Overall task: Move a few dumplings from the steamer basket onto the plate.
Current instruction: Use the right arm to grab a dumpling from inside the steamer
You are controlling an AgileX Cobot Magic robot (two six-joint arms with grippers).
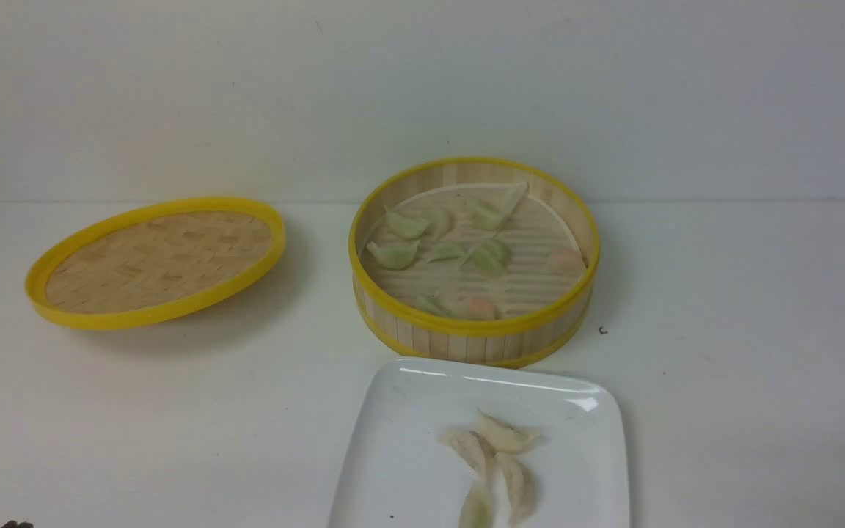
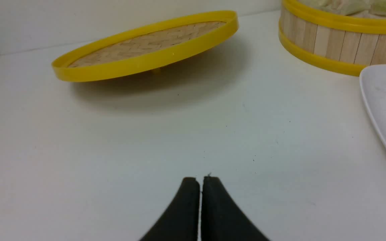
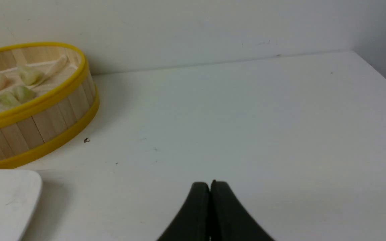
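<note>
left gripper (image 2: 201, 180) and right gripper (image 3: 210, 185), both closed; plate (image 1: 400, 440), four dumplings (image 1: 506, 437) on it; more in basket (image 1: 474, 345).

Dumplings (image 1: 393, 254) in basket (image 1: 466, 345) and on plate (image 1: 386, 455)
Green and pinkish crescents lie scattered inside the round, yellow-rimmed basket; four, mostly off-white, cluster on the white plate.

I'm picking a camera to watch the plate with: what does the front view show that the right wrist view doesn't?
Only front: the yellow-rimmed lid and the dumplings on the plate recognizably.
Only right wrist: the right tool, shut.
Both: the basket with dumplings inside, and part of the plate.
</note>
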